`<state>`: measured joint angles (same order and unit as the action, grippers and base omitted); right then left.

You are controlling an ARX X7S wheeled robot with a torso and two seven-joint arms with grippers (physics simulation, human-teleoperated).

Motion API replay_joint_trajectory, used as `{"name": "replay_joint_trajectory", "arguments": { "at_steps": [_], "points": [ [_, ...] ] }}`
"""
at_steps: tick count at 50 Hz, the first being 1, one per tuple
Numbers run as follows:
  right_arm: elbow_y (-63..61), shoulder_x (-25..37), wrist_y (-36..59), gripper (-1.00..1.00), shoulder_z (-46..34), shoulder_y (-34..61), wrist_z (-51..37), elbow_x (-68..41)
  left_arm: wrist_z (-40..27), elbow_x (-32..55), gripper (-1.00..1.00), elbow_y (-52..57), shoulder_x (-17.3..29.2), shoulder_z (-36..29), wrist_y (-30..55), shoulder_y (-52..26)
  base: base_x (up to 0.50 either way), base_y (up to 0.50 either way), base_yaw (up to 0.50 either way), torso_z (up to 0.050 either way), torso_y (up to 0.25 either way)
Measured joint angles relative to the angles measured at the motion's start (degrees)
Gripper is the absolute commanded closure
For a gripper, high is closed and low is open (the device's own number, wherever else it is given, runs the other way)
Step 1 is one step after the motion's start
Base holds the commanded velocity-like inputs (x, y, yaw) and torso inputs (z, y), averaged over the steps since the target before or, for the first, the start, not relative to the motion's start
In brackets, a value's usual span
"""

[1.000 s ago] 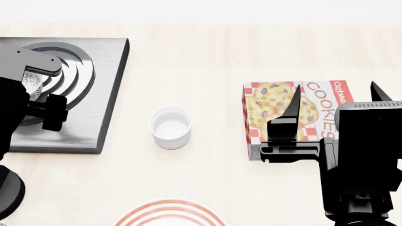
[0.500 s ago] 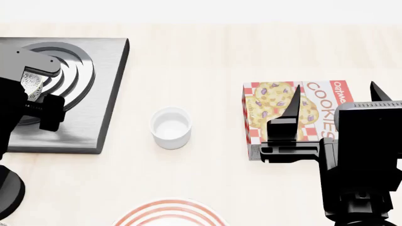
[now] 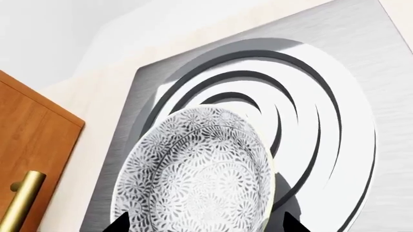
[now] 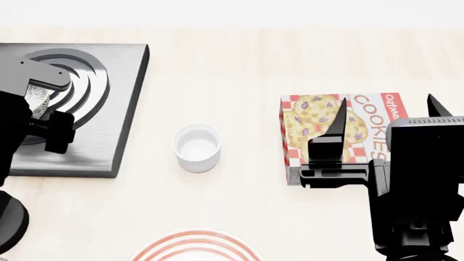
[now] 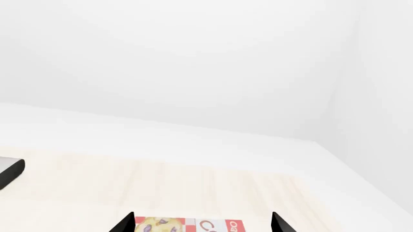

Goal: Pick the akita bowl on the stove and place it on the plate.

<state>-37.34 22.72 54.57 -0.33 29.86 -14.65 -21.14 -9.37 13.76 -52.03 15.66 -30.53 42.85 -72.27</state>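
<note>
We see the bowl (image 3: 200, 174) sitting between our left gripper (image 3: 203, 224)'s wide-spread jaws (right gripper (image 4: 384, 117), jaws apart, is far off).

Colours and patterns of the tabletop objects.
Akita bowl (image 3: 200, 179): fine black-and-white mesh. Stove (image 4: 119, 109): brushed grey with dark concentric rings. Plate (image 4: 195, 247): white, thin red rings. Cup (image 4: 196, 147): plain white. Cookie box (image 4: 326, 128): red-and-white check, red lettering. Table (image 4: 239, 70): pale wood.
</note>
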Motion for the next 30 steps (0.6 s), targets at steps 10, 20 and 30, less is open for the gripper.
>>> {"name": "replay_joint_trajectory", "arguments": {
  "at_steps": [10, 20, 30],
  "points": [
    [-0.1, 0.1, 0.1, -1.0, 0.0, 0.1, -0.2, -0.2, 0.2, 0.0, 1.0, -0.1, 0.0, -0.2, -0.1, 0.1, 0.0, 0.0, 0.0, 0.0, 0.0],
    [0.3, 0.1, -0.3, -1.0, -0.1, 0.0, -0.2, -0.2, 1.0, 0.8, 1.0, 0.5, -0.3, -0.4, -0.3, 0.2, 0.0, 0.0, 0.0, 0.0, 0.0],
    [0.5, 0.2, -0.5, -1.0, -0.2, 0.0, -0.4, -0.3, 1.5, 0.9, 1.0, 0.9, -0.4, -0.6, -0.4, 0.5, 0.0, 0.0, 0.0, 0.0, 0.0]
  ]
}}
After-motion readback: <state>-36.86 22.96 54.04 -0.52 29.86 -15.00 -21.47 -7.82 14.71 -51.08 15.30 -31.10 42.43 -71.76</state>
